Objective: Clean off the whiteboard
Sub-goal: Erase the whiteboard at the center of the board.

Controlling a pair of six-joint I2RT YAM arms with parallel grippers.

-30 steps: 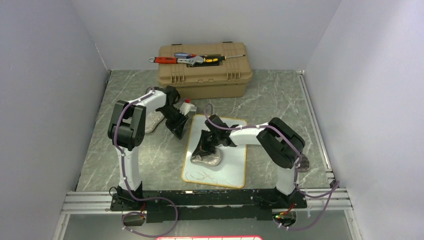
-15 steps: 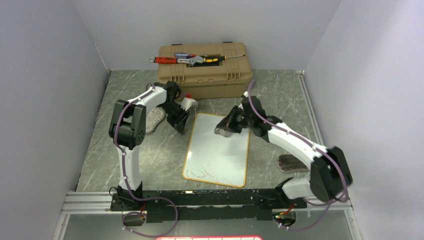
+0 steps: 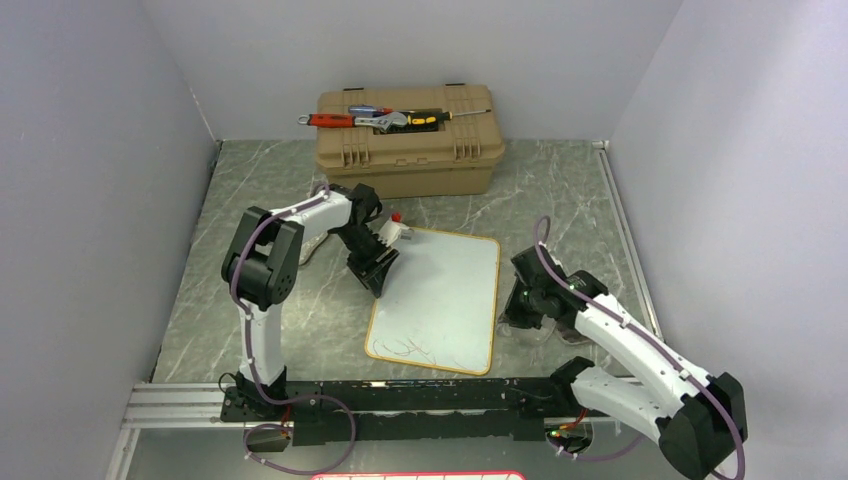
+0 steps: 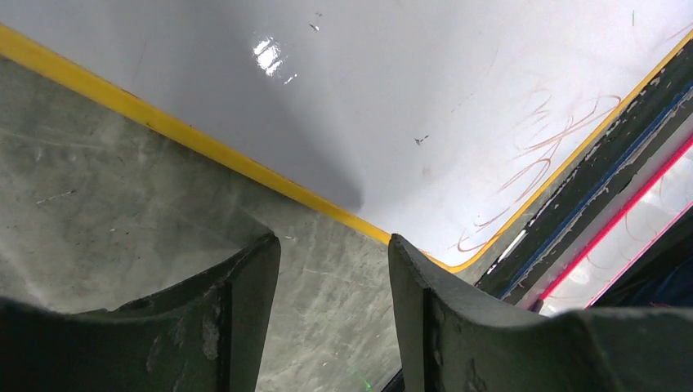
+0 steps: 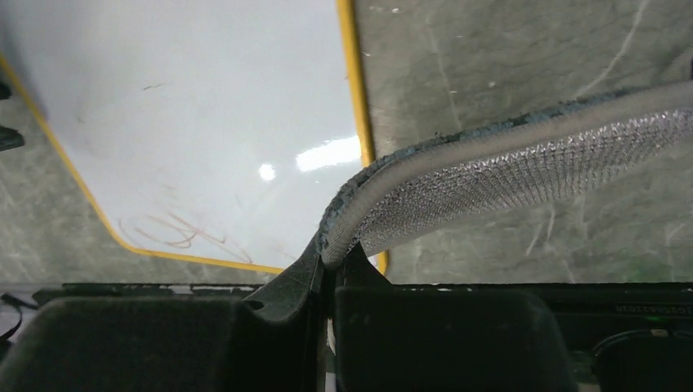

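The whiteboard [image 3: 445, 290] lies flat in the middle of the table, glossy white with a yellow rim. Faint reddish scribbles [image 3: 408, 349] remain near its near edge, and they also show in the wrist views [image 4: 531, 155] [image 5: 176, 233]. My left gripper [image 3: 378, 275] [image 4: 335, 253] is open and empty, low over the table just off the board's left rim. My right gripper [image 3: 520, 305] [image 5: 331, 257] is shut on a grey mesh cloth [image 5: 507, 175], just right of the board's right rim and over bare table.
A tan toolbox [image 3: 405, 155] stands at the back with a screwdriver and wrench [image 3: 380, 118] on its lid. A small white piece with a red tip [image 3: 397, 228] shows by the left wrist. The black base rail [image 3: 420, 395] runs along the near edge.
The right gripper carried the cloth from the board's middle to its far edge, then off past its right side. The left gripper moved toward the near side along the board's left rim and opened wider.
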